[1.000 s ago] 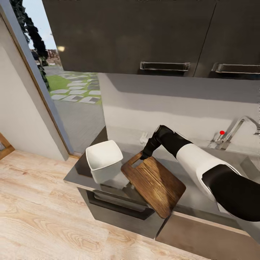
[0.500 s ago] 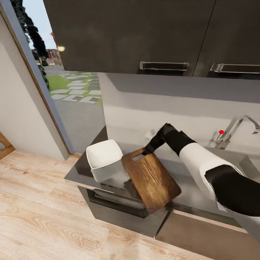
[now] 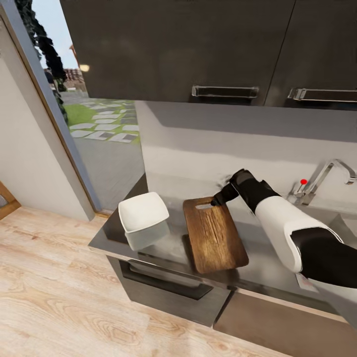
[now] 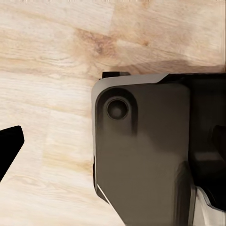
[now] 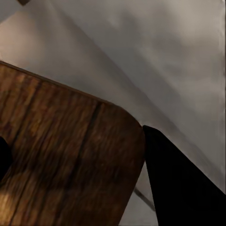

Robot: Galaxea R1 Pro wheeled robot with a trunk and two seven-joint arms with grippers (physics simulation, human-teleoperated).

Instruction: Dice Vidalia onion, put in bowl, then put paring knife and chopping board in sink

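Swung straight beside the white square bowl (image 3: 143, 214), your brown wooden chopping board (image 3: 213, 234), pinched by the right claw (image 3: 218, 200), could slip free.

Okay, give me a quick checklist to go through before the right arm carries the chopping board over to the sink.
1. Right gripper at the chopping board: ok, its fingertips sit at the handle end, by the slot.
2. Firm grip on the board: cannot tell; in the right wrist view a dark finger lies beside the board's corner, but no clamping shows.
3. Bowl out of the way: ok, it stands apart on the board's far side from the sink.
4. Path to the sink: ok as far as shown; the countertop between board and tap looks bare.
5. Basin free: cannot tell, it lies past the picture's edge.
6. Paring knife located: cannot tell.
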